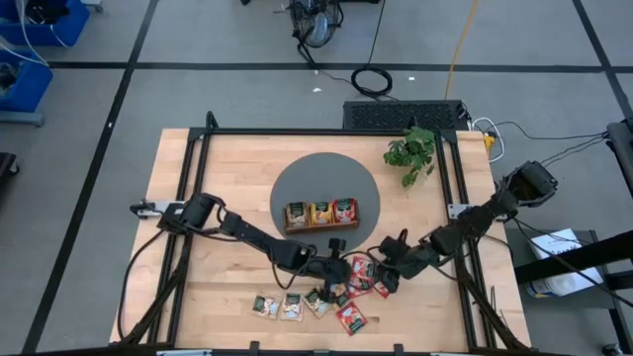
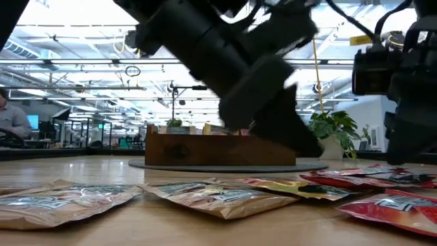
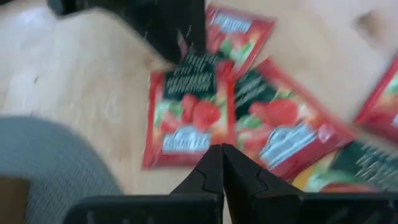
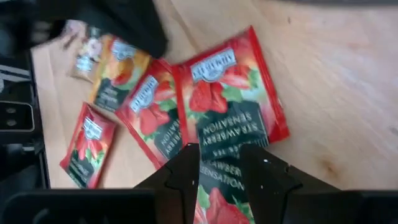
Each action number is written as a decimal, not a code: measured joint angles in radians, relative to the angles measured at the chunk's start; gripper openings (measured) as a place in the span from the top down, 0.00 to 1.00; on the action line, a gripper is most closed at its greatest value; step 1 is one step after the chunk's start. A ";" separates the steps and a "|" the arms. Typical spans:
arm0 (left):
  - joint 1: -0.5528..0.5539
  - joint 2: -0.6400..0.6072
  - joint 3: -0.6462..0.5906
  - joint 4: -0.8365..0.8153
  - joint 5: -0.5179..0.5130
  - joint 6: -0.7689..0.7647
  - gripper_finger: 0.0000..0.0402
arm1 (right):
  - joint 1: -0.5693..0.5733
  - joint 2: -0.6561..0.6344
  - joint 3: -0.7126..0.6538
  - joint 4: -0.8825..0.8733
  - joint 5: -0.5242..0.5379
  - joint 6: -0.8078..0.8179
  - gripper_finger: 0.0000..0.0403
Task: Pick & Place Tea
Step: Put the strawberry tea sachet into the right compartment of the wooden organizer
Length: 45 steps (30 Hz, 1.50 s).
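Several tea sachets lie flat on the wooden table near its front edge: red ones (image 1: 361,274) between the two grippers, one red (image 1: 351,317) nearer the front, pale and orange ones (image 1: 279,307) to the left. My left gripper (image 3: 222,152) is shut and empty, just over the red sachets (image 3: 189,109). My right gripper (image 4: 219,158) is partly shut, with a finger on either side of one end of a red strawberry sachet (image 4: 227,93). The brown three-compartment tray (image 1: 319,214) holds more sachets. My right gripper's partly shut fingers (image 4: 186,165) stand on either side of the red sachet's near end (image 4: 217,171), coming from above and slanting. The sachet lies flat on the table. I cannot tell whether the fingers touch it.
The tray stands on a round grey mat (image 1: 297,178) at mid-table. A small green plant (image 1: 410,153) stands at the far right. A black frame (image 1: 198,198) runs around the table's edges. In the low view, sachets (image 2: 218,195) lie in front of the tray (image 2: 205,150).
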 joint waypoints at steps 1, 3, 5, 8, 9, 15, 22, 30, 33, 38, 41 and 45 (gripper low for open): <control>0.003 0.000 0.009 -0.002 0.013 -0.001 0.98 | -0.004 0.000 0.000 -0.008 -0.013 0.013 0.75; 0.007 0.000 0.026 -0.033 0.026 -0.009 0.99 | -0.010 0.000 0.000 -0.021 -0.027 0.040 0.75; 0.008 0.000 0.028 -0.076 0.025 -0.024 0.99 | -0.010 0.000 0.000 -0.042 -0.027 0.061 0.75; 0.006 0.000 0.028 -0.125 0.025 -0.031 0.99 | -0.011 0.000 0.000 -0.060 -0.022 0.067 0.75; 0.004 0.000 0.028 -0.123 0.021 -0.032 0.99 | -0.013 0.000 0.000 -0.058 -0.020 0.067 0.75; 0.005 0.001 0.028 -0.115 0.019 -0.024 0.99 | -0.025 0.018 0.000 -0.045 0.002 0.061 0.73; 0.033 0.021 0.028 -0.091 0.057 -0.021 0.99 | -0.030 0.061 -0.025 0.061 0.000 0.028 0.70; 0.032 0.041 0.029 -0.058 0.093 -0.020 0.99 | -0.035 0.071 -0.095 0.247 -0.001 -0.007 0.69; 0.032 0.043 0.029 -0.055 0.095 -0.022 0.99 | -0.041 0.071 -0.109 0.262 0.001 -0.010 0.69; 0.033 0.044 0.029 -0.049 0.103 -0.023 0.99 | -0.056 0.071 -0.126 0.303 0.013 -0.041 0.69; 0.033 0.046 0.029 -0.030 0.105 -0.023 0.99 | -0.063 0.073 -0.130 0.329 0.014 -0.068 0.69; 0.036 0.057 0.028 0.007 0.106 -0.023 0.99 | -0.067 0.085 -0.130 0.360 0.000 -0.100 0.70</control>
